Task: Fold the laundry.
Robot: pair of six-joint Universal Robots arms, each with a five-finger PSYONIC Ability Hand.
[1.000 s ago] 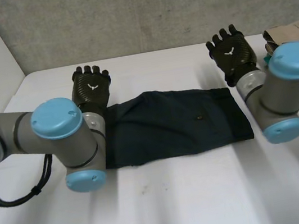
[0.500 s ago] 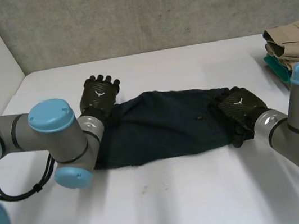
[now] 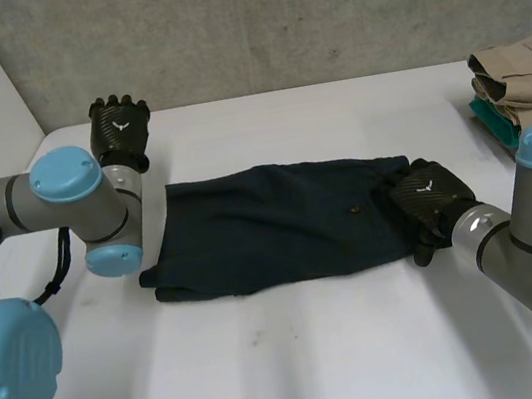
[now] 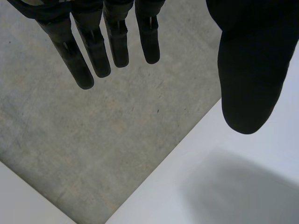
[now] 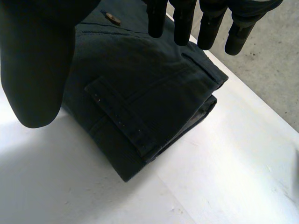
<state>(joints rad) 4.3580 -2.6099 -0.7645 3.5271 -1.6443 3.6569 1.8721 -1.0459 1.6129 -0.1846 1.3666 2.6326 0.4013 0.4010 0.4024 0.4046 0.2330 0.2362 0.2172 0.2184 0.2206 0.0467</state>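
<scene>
Dark trousers (image 3: 280, 226) lie crosswise (waistband (image 5: 163, 102) by right hand (image 3: 430, 196)).

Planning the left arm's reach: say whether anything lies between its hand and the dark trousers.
Nothing visible does: only bare white table lies between the left hand and the dark trousers, at their left end.

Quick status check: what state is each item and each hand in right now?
Dark trousers: folded, lying flat on the table.
Left hand: open, holding nothing, off the trousers.
Right hand: open, at the trousers' waistband end.
Clothes stack: folded, piled at the table's right edge.
</scene>
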